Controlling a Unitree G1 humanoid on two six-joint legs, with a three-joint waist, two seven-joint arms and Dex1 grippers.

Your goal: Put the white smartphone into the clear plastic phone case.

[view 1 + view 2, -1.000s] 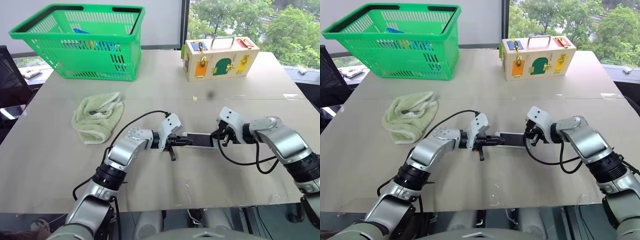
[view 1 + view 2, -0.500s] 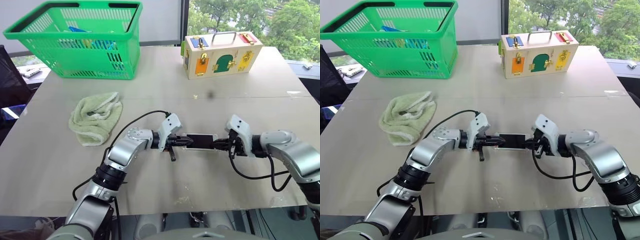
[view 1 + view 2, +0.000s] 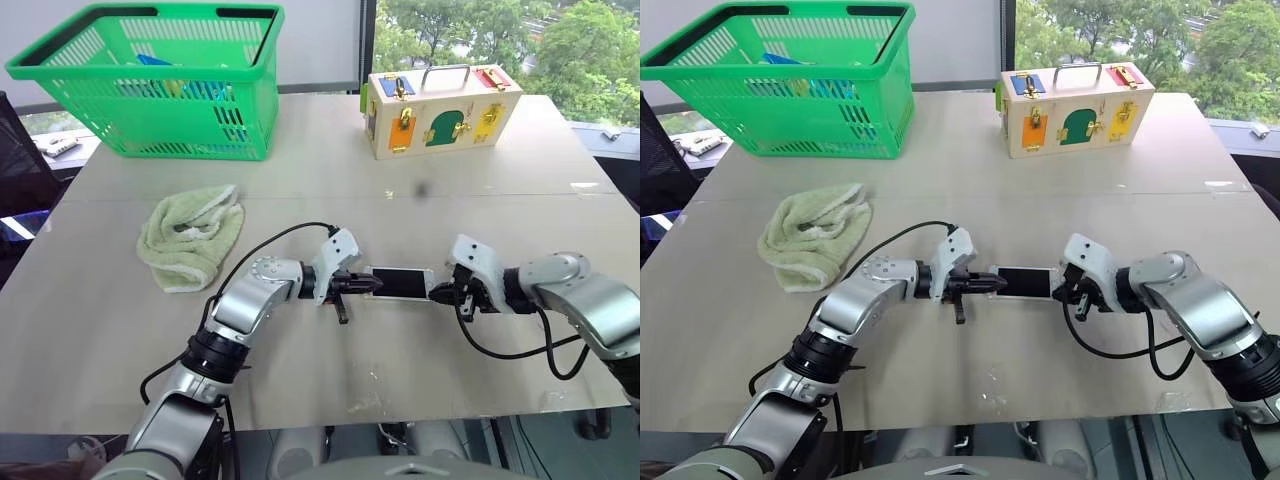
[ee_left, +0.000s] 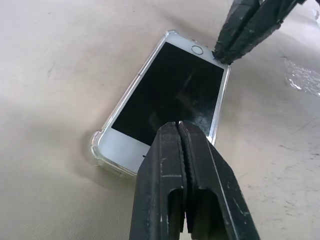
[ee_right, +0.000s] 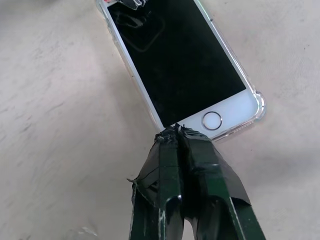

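Note:
The white smartphone lies flat and screen-up on the table, between my two grippers. It sits inside the clear plastic phone case, whose glossy rim and bumper corners frame it all round. My left gripper is shut, its tips resting on the phone's left end. My right gripper is shut too, its tips touching the end with the home button. Neither gripper holds anything.
A crumpled green towel lies to the left. A green basket stands at the back left, and a wooden latch box at the back right. The table's front edge is close to me.
My right gripper has drawn back toward the phone's right end and now points at it more from the side. The left gripper has stayed in place. The camera view has shifted a little.

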